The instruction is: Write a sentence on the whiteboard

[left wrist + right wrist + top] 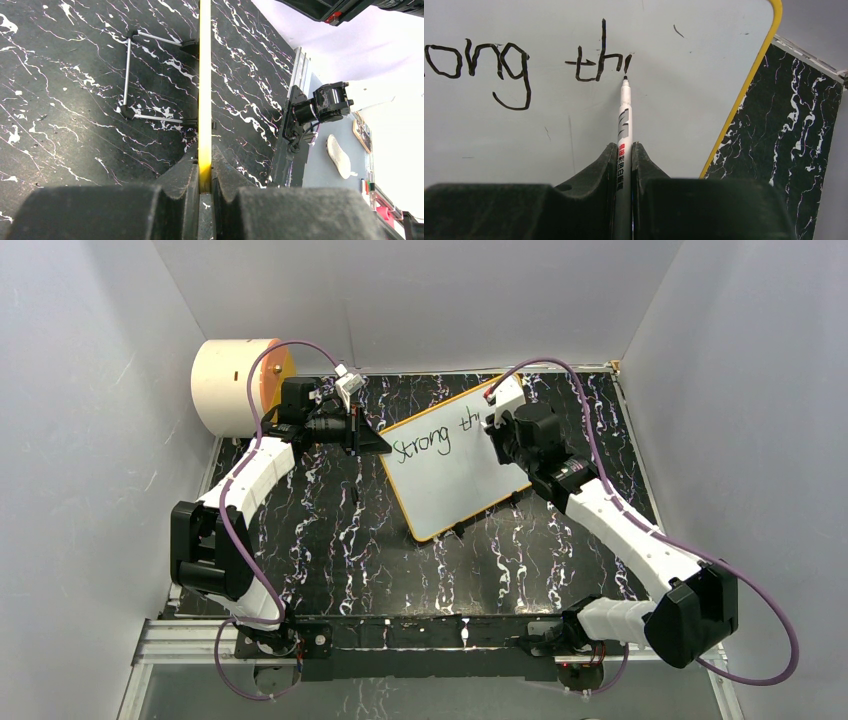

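Writing: your right gripper (624, 152) clamps marker (625, 115), left gripper (205, 167) whiteboard (684, 115) edge.
Tip ahead maybe lifted; hard press could shift whiteboard.

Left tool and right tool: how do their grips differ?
The left black tool grips the flat white whiteboard by its orange-yellow frame edge; the right black tool grips a slim white marker. Left sits at the board's rim, right over its writing. Both are shut.

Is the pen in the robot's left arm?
No, the pen is pinched in the right tool over the whiteboard, while the left tool clamps the whiteboard's yellow edge.
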Tool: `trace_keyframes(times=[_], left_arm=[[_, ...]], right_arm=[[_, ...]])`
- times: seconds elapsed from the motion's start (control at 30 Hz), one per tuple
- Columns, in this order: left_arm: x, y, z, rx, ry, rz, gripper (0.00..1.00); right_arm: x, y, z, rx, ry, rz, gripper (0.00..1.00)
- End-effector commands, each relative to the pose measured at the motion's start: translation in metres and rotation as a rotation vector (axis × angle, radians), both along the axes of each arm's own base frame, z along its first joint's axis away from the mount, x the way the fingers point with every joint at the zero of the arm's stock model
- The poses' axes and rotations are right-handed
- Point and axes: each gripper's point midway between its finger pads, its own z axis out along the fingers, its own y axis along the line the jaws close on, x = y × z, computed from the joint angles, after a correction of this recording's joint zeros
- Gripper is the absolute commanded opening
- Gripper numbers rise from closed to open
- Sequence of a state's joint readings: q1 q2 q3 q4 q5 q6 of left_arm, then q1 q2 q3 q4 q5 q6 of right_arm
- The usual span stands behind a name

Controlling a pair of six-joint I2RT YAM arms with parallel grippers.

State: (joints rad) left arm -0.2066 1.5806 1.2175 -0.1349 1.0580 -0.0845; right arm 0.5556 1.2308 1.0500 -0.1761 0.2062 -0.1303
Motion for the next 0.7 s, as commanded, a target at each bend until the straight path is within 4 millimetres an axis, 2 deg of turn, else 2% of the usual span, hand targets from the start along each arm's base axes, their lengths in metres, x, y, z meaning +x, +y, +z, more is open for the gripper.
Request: trace_keyframes(times=[0.0, 0.23, 0.67], left_arm=[[-0.009, -0.001, -0.001, -0.004, 0.011, -0.028, 0.00], [-0.009, -0.001, -0.002, -0.005, 0.015, -0.029, 0.00], [-0.010, -0.001, -0.001, -0.006, 0.012, -0.031, 0.00]], right_arm=[[-0.004, -0.004, 0.012, 0.033, -0.027, -0.013, 0.00], [-0.005, -0.004, 0.009, 0.036, -0.020, -0.012, 0.00], [0.008, 0.004, 0.024, 0.067, -0.074, -0.008, 0.00]])
